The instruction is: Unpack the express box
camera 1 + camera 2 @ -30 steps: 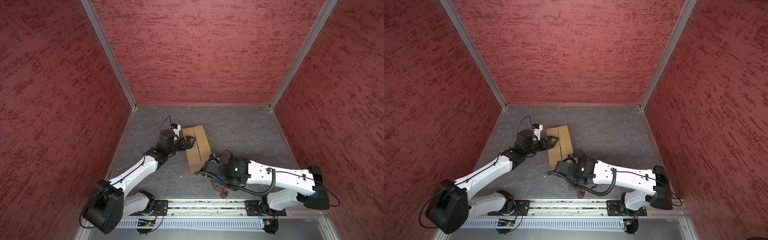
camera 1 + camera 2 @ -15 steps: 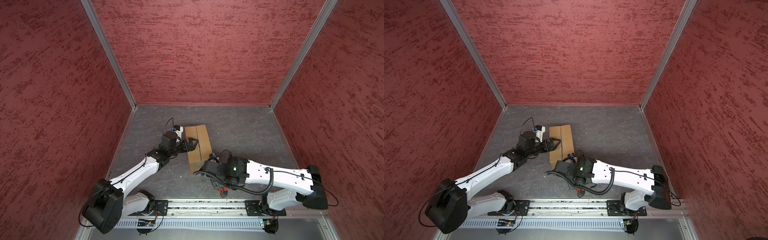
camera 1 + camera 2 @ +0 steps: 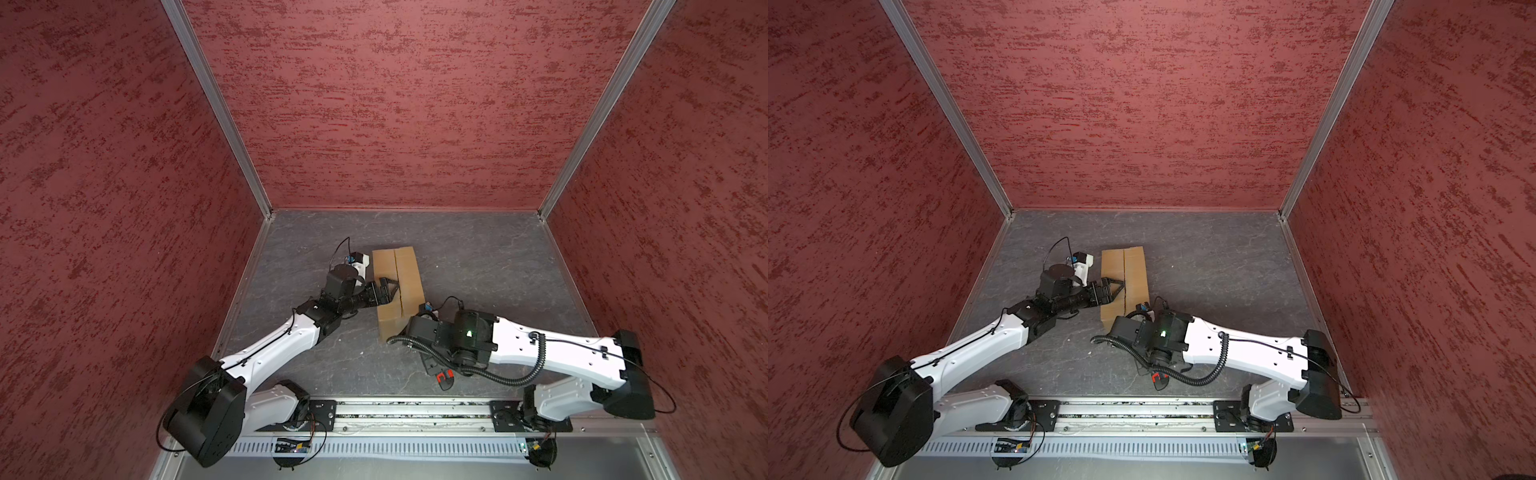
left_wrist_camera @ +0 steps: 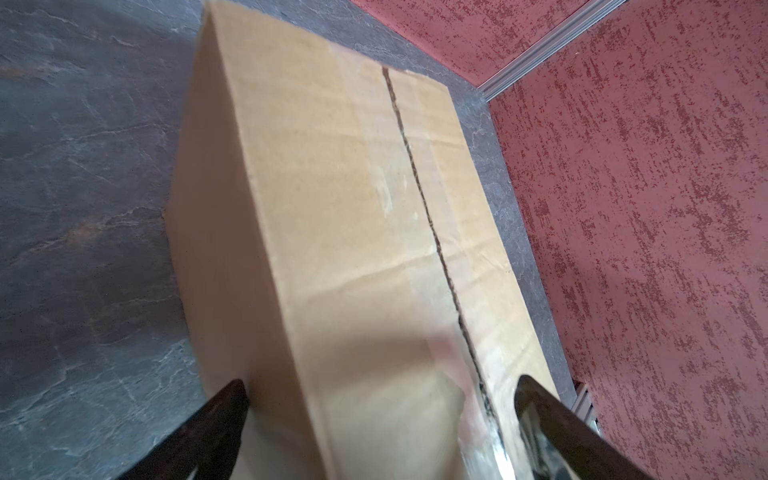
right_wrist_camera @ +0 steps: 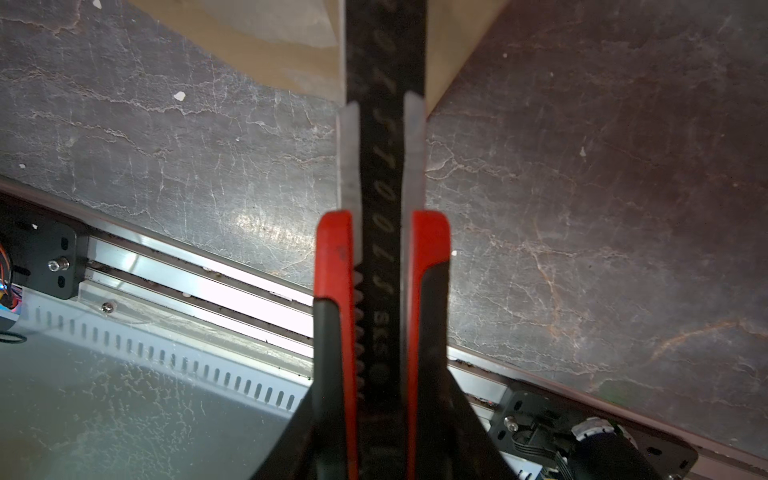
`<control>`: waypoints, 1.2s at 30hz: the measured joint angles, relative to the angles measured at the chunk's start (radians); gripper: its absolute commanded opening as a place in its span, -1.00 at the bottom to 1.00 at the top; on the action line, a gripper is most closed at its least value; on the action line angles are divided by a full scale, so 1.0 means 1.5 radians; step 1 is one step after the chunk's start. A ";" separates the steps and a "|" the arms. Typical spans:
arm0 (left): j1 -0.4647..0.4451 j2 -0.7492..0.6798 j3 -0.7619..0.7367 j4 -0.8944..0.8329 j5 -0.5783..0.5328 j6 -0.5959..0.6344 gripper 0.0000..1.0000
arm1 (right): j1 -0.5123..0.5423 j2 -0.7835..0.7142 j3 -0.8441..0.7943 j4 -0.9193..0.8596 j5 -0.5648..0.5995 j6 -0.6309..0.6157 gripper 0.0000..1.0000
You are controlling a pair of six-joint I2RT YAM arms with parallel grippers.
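The express box is a plain brown carton lying closed on the dark floor, and its centre seam shows as a dark jagged line. My left gripper is open and straddles the box's left top edge. One finger is beside the side wall and the other is over the top, past the seam. My right gripper is shut on the red-and-black utility knife. The knife's black end reaches the box's near end.
Red textured walls enclose the floor on three sides. The metal rail that carries both arm bases runs along the front edge, just behind the right gripper. A black corrugated cable loops under the right forearm.
My left gripper has moved only slightly, and its open jaws still straddle the box's top edge. The right arm and knife have barely shifted.
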 measured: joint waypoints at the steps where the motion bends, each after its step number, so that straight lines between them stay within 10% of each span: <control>1: -0.004 0.000 0.000 0.000 -0.001 -0.001 0.99 | -0.001 0.000 0.000 0.001 0.000 -0.001 -0.96; 12: 0.084 0.000 0.075 -0.076 0.005 0.048 0.97 | -0.005 0.000 0.000 0.002 0.000 -0.005 -0.96; 20: 0.171 0.072 0.199 -0.096 0.006 0.125 0.03 | -0.005 0.000 0.000 0.003 -0.001 -0.005 -0.96; 36: 0.242 0.476 0.495 -0.082 0.202 0.156 -0.02 | -0.006 0.000 0.000 0.008 -0.001 -0.005 -0.96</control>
